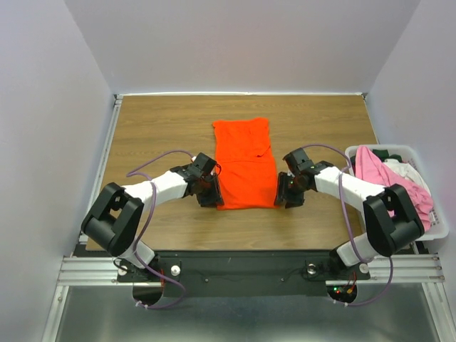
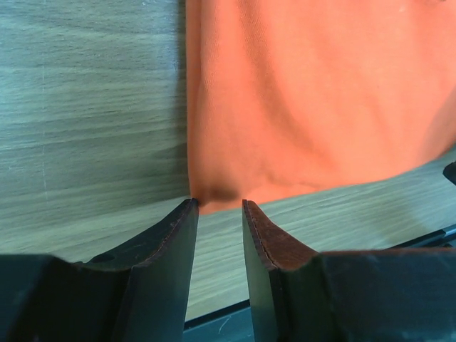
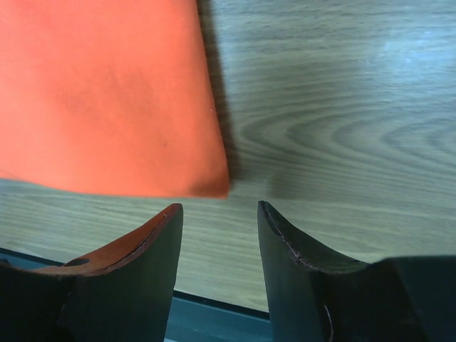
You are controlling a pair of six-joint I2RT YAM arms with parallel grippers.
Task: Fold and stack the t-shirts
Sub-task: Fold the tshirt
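Shirt [image 1: 243, 162] lies mid-table [image 1: 157, 128], a narrow strip; left gripper [image 2: 218, 206] and right gripper [image 3: 219, 208] sit at its near corners, fingers spread, pinching nothing; likely step is the crosswise fold; next move: pinch both corners evenly, lift toward far hem.

A robotics lab test cell, not a home. A wood-grain table [image 1: 157, 135] is boxed in on three sides by plain pale wall panels [image 1: 235, 43]. Two white-and-black robot arms, the left arm [image 1: 160, 187] and the right arm [image 1: 342, 184], are mounted at its near edge above silver aluminium rails [image 1: 92, 269], trailing purple cables [image 1: 153, 162]. The only household items are an orange t-shirt [image 1: 244, 164] and a white plastic bin [image 1: 402, 148] of clothes.
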